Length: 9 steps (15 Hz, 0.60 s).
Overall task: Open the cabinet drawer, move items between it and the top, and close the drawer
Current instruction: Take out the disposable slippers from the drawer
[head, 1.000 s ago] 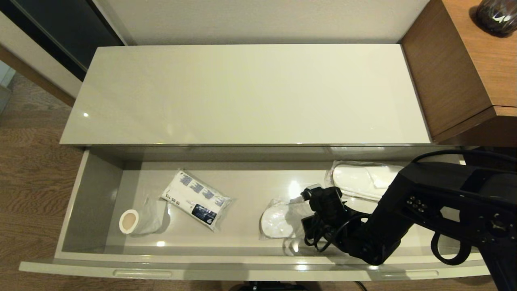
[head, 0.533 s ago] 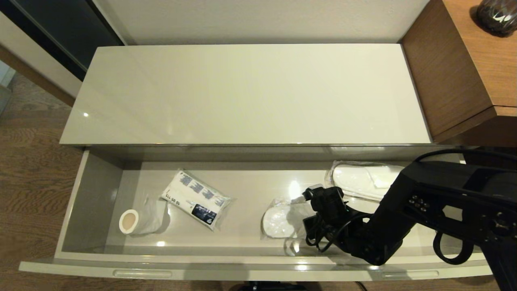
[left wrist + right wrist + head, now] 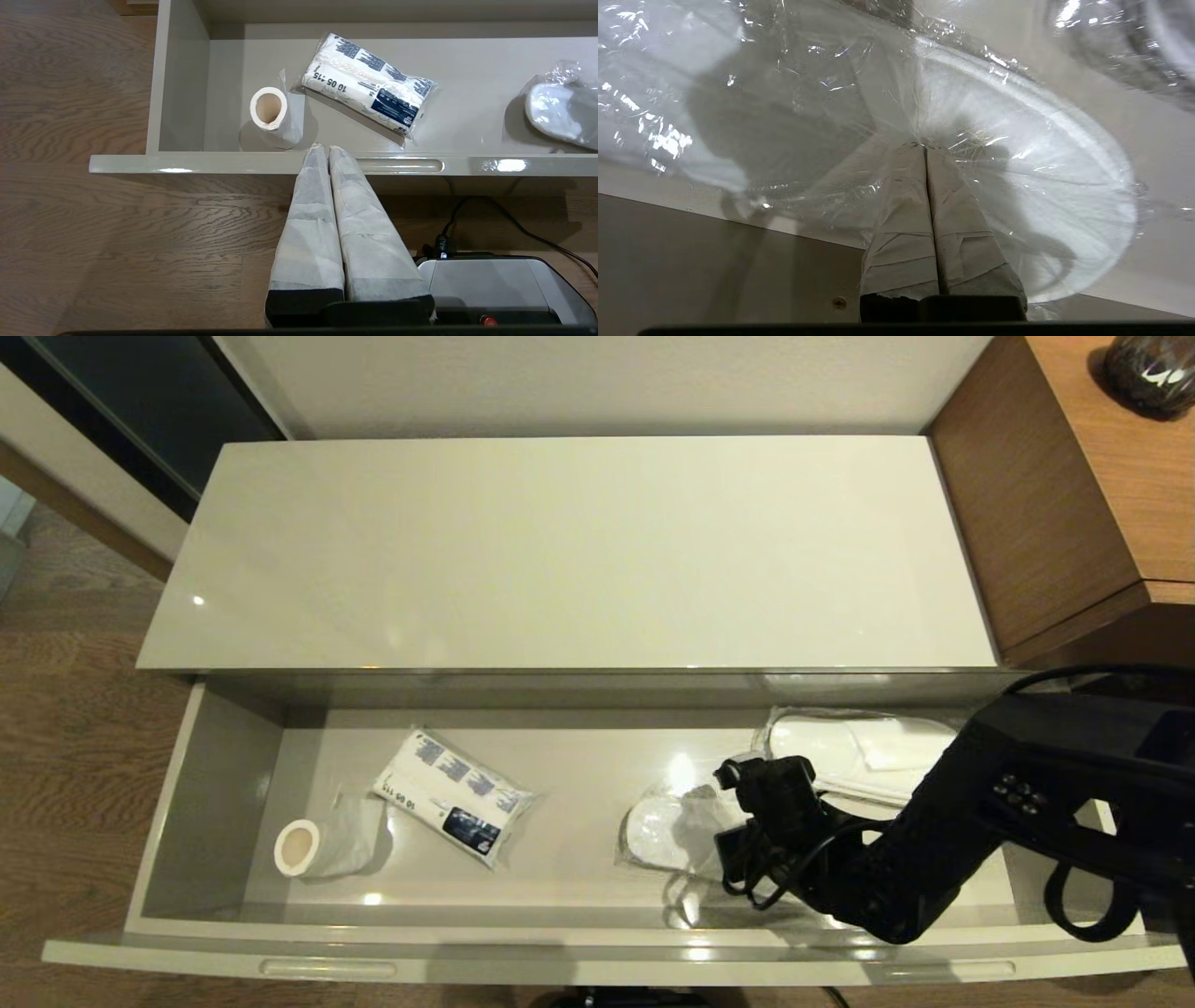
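The wide, shallow grey-beige cabinet drawer (image 3: pixel 215 803) is seen pulled fully out, w/ the long glossy cream-beige cabinet top (image 3: pixel 560 551) bare behind it. The step in hand is judged to be the shifting of an item within the drawer.

The right gripper (image 3: pixel 925 148) is clenched: its two paper-wrapped fingers (image 3: pixel 901 210) are pressed together on a pucker of the clear plastic bag round the nearer flat white slipper (image 3: pixel 658 826), which lies on the drawer floor right of centre. Only film appears to be pinched, not the slipper itself. A second bagged white slipper (image 3: pixel 850 747) is seen near the back wall, just beside the arm. At the drawer's left end lie the soft white wrapped bundle w/ blue print (image 3: pixel 453 793) and a small white roll in clear wrap (image 3: pixel 313 845), both untouched.

The left gripper (image 3: pixel 328 148) is parked in front of the drawer, fingers shut on nothing.

Next: a slow shift is called for, staying within the drawer, then a set-down there. Thin film may slip or tear, so jerks should be avoided.
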Tool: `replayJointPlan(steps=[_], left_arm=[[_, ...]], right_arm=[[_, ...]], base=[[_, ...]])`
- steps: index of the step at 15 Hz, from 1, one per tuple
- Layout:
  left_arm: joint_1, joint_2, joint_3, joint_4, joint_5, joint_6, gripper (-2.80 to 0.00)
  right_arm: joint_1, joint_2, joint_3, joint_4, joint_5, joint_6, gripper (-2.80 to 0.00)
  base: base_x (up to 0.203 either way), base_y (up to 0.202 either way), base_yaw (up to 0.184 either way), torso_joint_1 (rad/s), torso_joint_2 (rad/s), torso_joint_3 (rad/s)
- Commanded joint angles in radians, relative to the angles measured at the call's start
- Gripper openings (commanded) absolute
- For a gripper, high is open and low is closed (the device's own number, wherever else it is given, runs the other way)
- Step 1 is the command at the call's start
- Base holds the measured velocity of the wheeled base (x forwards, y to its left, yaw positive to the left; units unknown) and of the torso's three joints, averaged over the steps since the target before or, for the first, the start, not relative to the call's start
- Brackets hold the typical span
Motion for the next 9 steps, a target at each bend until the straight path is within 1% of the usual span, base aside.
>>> replayJointPlan(steps=[1, 6, 9], left_arm=[[0.0, 0.002, 0.0, 0.0, 0.001, 0.0, -2.8], [0.0, 0.002, 0.0, 0.0, 0.0, 0.0, -2.8], [0.0, 0.002, 0.0, 0.0, 0.0, 0.0, -2.8]], right_arm=[[0.005, -0.081, 0.027, -0.008, -0.006, -0.003, -2.8], [0.011, -0.229, 0.098, 0.024, -0.026, -0.007, -2.8], [0.023, -0.311, 0.102, 0.103, -0.032, -0.006, -2.8]], base=[[0.0, 0.0, 0.0, 0.0, 0.0, 0.0], [0.0, 0.0, 0.0, 0.0, 0.0, 0.0], [0.0, 0.0, 0.0, 0.0, 0.0, 0.0]])
